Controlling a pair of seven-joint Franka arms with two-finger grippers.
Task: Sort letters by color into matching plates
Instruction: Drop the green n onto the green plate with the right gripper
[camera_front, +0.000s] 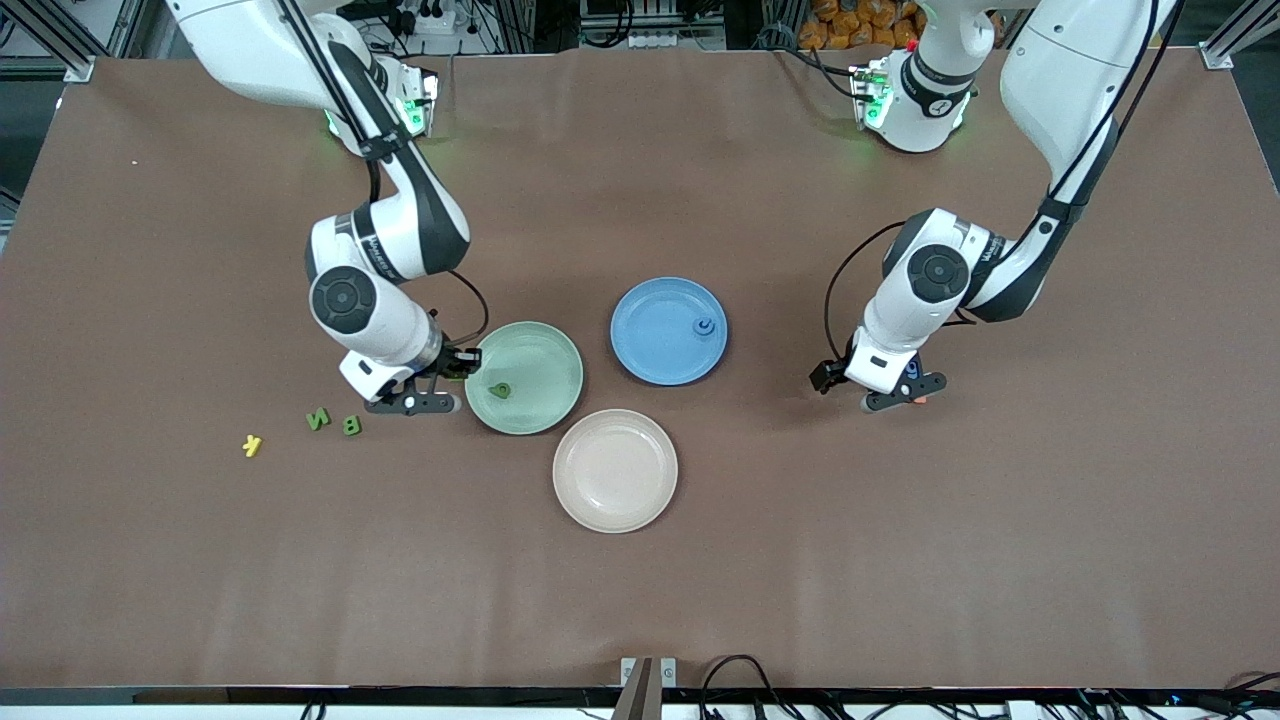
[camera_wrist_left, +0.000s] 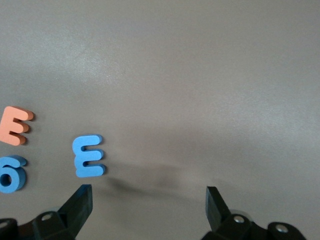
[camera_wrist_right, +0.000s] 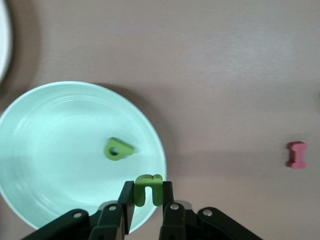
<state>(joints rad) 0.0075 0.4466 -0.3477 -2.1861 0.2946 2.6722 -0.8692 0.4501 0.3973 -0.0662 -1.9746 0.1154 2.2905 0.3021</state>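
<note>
Green letter (camera_wrist_right: 148, 189) is clamped in my right gripper (camera_wrist_right: 146, 200) over the green plate (camera_wrist_right: 30, 150) rim for release beside one already there, while my left gripper (camera_wrist_left: 150, 200), fingers apart, waits near a blue E (camera_wrist_left: 89, 156).

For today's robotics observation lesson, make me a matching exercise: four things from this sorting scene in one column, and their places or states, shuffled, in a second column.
Things
1. right gripper
2. left gripper
3. blue plate
4. beige-pink plate

Places or states
A. holds one blue letter
B. open, over the table by a blue E
C. shut on a green letter over the green plate's rim
D. nothing on it

Pairs: 1-C, 2-B, 3-A, 4-D
</note>
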